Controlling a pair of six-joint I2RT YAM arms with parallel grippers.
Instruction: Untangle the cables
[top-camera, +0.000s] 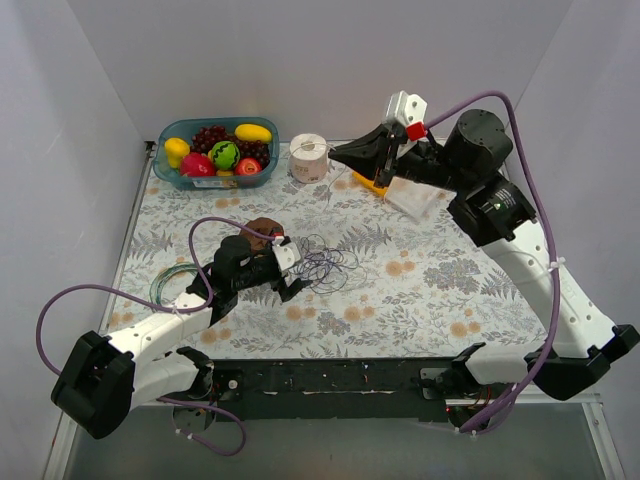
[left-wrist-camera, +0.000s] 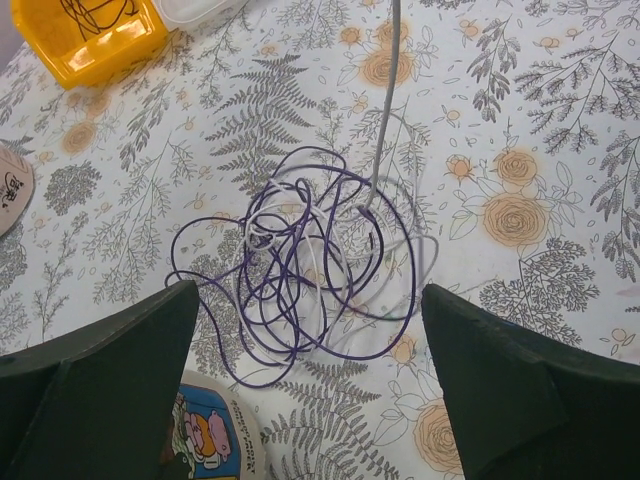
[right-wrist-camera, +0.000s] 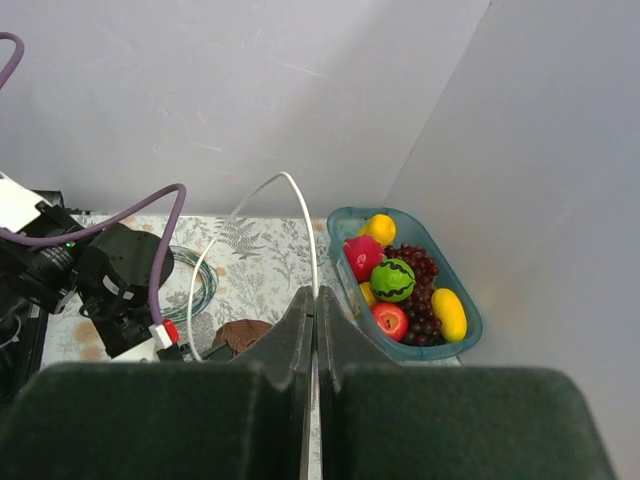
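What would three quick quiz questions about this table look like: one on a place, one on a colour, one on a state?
1. Where does the blue plastic tub of toy fruit stand?
A. at the near edge
B. in the far left corner
C. in the table's middle

2. What colour are most strands in the tangle of thin looped cables?
A. purple
B. red
C. yellow

3. How is the right tool?
A. wide open
B. shut on a thin white wire
C. holding a fruit

Answers:
1 B, the top view shows it against the back wall on the left.
2 A, the left wrist view shows mostly purple loops.
3 B, its fingers meet around the wire.
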